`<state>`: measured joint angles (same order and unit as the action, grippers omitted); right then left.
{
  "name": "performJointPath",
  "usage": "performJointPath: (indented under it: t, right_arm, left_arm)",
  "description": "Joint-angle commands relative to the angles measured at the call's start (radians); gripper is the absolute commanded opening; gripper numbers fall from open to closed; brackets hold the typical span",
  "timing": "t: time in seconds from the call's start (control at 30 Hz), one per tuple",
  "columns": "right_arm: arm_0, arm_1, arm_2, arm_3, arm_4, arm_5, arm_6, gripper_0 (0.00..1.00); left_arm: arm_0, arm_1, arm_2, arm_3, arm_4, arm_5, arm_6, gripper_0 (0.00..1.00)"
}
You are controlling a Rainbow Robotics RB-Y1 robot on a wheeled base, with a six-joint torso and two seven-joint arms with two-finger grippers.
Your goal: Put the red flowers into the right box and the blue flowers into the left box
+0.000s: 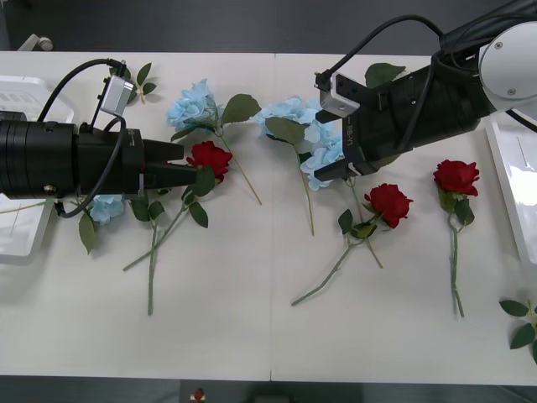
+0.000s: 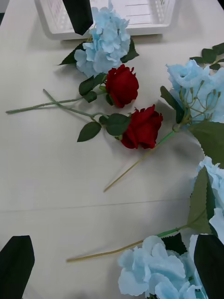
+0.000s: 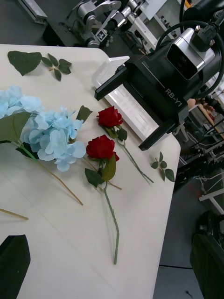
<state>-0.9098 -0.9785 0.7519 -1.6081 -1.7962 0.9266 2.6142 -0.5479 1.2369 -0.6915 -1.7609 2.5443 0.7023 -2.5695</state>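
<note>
White table (image 1: pixel 252 336), front view both tools, right wrist left box (image 2: pixel 154 23)

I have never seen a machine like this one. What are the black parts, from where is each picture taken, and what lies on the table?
This is a robot with two arms, and each arm ends in a two-finger gripper.

The front view looks down from above the arms. There the left gripper reaches in from the left side, next to a red rose. The right gripper hangs over a cluster of blue flowers. Both grippers are open and hold nothing.

The other two pictures come from cameras on the wrists. The dark shapes at their bottom corners are that arm's own fingers.

On the white table lie red roses and pale blue flowers on green stems, plus loose leaf sprigs. A white tray waits at each side: the left box and the right box.
</note>
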Motion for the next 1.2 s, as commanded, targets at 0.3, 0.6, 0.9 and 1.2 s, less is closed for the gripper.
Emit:
performJointPath:
  t: [0.3,0.6,0.9,1.2]
  right_arm:
    - [-0.09,-0.078,0.041,0.033,-0.057,0.227,-0.318,1.0]
    - [-0.198,-0.112,0.033,0.096,-0.048,0.485,-1.362,1.0]
    - [-0.182,-0.167,0.126,0.105,0.339,0.666,-1.708,1.0]
    - [-0.009,-0.186,0.138,0.097,0.541,0.488,-1.545,1.0]
  left_arm:
    - [0.069,-0.054,0.02,0.021,-0.01,0.0,-0.048,1.0]
    - [-0.001,-0.056,0.153,0.267,-0.236,0.184,-0.041,1.0]
    - [-0.069,-0.057,0.371,0.506,-0.673,0.465,-0.123,1.0]
    - [-0.066,-0.059,0.478,0.617,-0.883,0.545,-0.136,1.0]
